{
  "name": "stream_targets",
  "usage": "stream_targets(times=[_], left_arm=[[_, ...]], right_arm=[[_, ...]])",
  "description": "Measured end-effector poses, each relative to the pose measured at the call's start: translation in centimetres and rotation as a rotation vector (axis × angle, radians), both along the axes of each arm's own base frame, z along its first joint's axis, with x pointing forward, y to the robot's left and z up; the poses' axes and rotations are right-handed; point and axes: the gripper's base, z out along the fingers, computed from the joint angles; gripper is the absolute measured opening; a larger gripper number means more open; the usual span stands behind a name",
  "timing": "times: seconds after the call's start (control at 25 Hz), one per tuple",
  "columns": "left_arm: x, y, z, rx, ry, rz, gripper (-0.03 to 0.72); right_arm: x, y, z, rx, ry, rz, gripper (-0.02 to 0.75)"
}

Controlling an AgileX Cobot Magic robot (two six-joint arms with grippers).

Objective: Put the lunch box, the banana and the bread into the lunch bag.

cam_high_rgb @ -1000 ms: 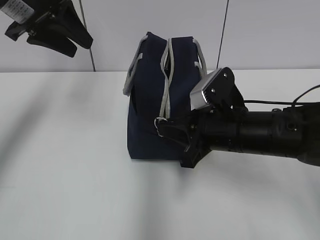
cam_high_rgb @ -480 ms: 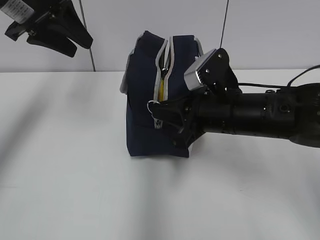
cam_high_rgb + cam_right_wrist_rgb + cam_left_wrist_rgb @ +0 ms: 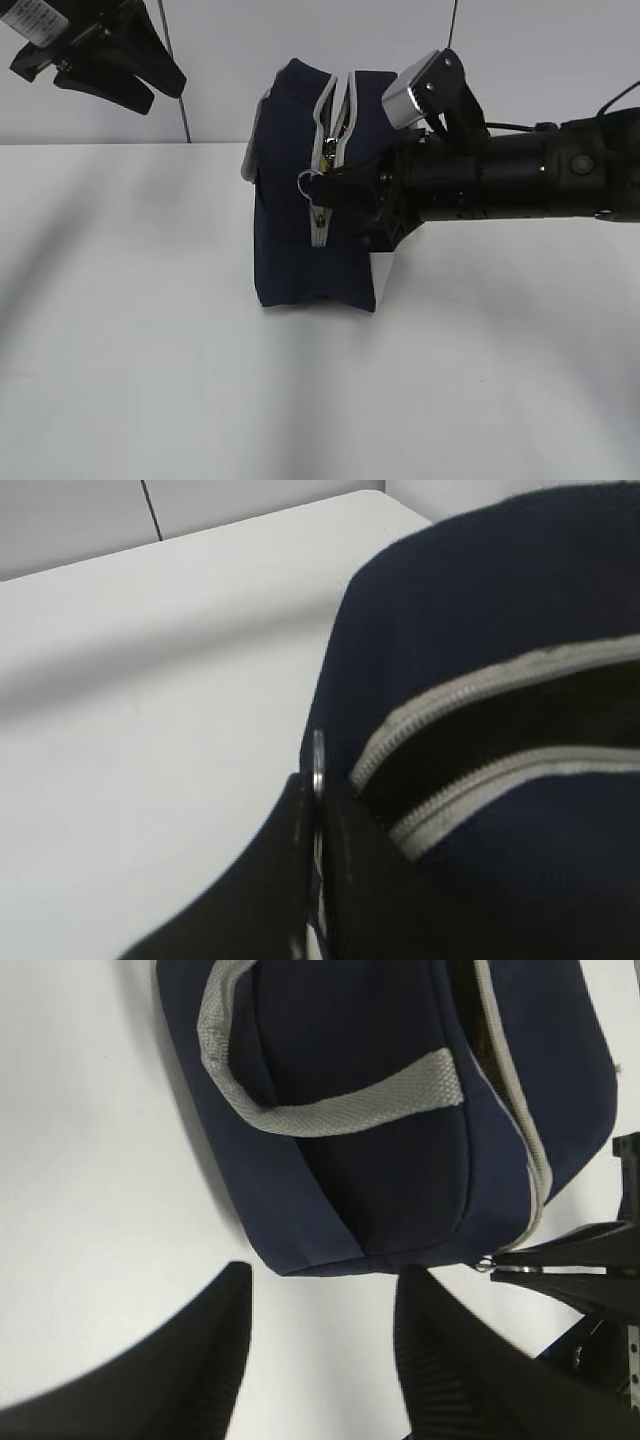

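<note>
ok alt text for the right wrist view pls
The right gripper has its black jaws shut on a metal ring pull at the end of a dark navy fabric bag's partly open grey zipper, above a white table.

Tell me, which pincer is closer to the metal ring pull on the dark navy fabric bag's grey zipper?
The right pincer: it is shut on the ring pull at the bag's side. The left pincer hangs open in the air, up and away from the bag.
</note>
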Motion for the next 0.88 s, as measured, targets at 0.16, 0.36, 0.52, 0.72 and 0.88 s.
stream_targets(times=[0.16, 0.36, 0.52, 0.72, 0.88], left_arm=[[0.0, 0.0, 0.0, -0.002, 0.0, 0.0, 0.34], [0.0, 0.0, 0.0, -0.006, 0.001, 0.0, 0.34], [0.0, -0.1, 0.0, -0.007, 0.001, 0.0, 0.34], [0.0, -0.1, 0.0, -0.006, -0.003, -0.006, 0.34], [0.0, -0.1, 0.0, -0.003, -0.01, -0.016, 0.34]], right_arm=[[0.4, 0.3, 0.9, -0.004, -0.011, 0.027, -0.016], [0.8, 0.6, 2.0, 0.026, -0.018, 0.045, -0.016], [1.1, 0.8, 2.8, 0.027, -0.025, 0.059, -0.016], [1.4, 0.8, 3.4, 0.031, -0.035, 0.058, -0.016], [1.9, 1.0, 4.4, 0.05, -0.046, 0.047, -0.016]])
